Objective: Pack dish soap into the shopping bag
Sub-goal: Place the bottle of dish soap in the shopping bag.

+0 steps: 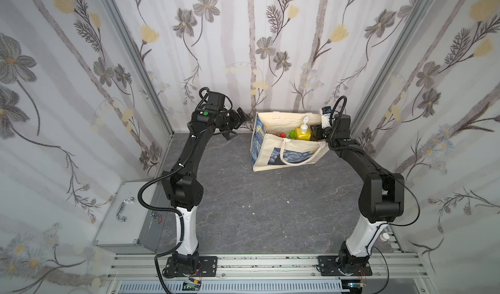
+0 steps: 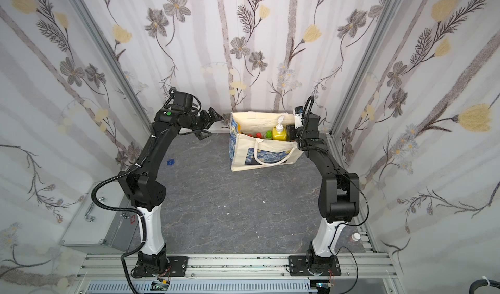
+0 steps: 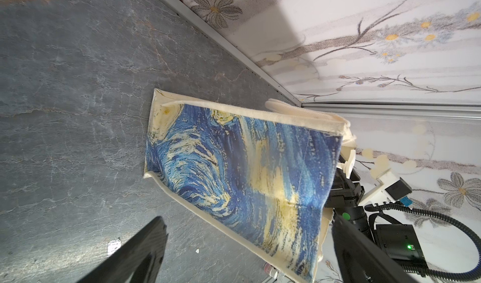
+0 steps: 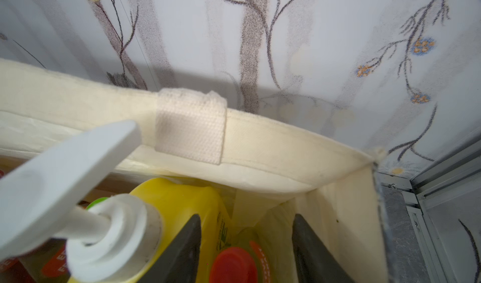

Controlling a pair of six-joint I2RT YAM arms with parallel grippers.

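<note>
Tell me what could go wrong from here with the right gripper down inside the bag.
1. The right gripper stands open astride a red-capped bottle; lifting crookedly might drag or tip it.
2. One finger sits right beside the yellow pump bottle, which could get knocked.
3. The left gripper is open, apart from the bag; a snag on the soft rim might pull it over.

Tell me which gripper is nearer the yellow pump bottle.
Right. The right gripper is down in the shopping bag's mouth, close beside the yellow pump bottle; the left gripper hangs outside the bag, off its blue-printed end.
</note>
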